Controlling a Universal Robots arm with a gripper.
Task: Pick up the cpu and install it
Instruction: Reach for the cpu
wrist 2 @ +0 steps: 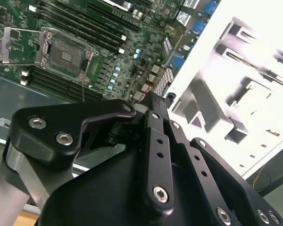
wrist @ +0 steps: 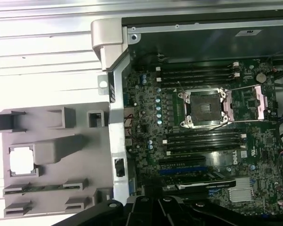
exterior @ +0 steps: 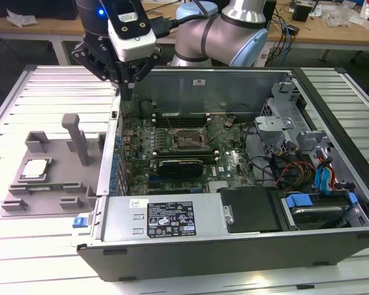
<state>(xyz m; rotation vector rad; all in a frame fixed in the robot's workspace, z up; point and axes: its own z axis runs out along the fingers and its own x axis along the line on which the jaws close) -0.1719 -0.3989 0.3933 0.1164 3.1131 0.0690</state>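
Slatted pale metal forms the bench (exterior: pixel 49 86) under everything, with cluttered wooden desks behind it. Your hand (exterior: pixel 128 92) hangs point-down on the arm (exterior: pixel 221 31), its fingers drawn together with nothing between them. It sits above the wall of the open computer case (exterior: pixel 234 246) on the exterior view's left, near the far corner. Just inside that wall you see the green motherboard (exterior: pixel 230 166) lying flat in the case, and in its middle the socket (exterior: pixel 186 140) with its metal frame swung open. Outside the wall, on the exterior view's left, a grey fixture (exterior: pixel 64 178) rests on the bench, touching or nearly touching the case, with an upright post (exterior: pixel 77 138) rising from it. The cpu (exterior: pixel 35 169) lies flat in a square recess of that fixture, well apart from your hand and from the socket. In the first wrist view a long green memory stick (wrist: pixel 43 188) lies in a slot beside the cpu.
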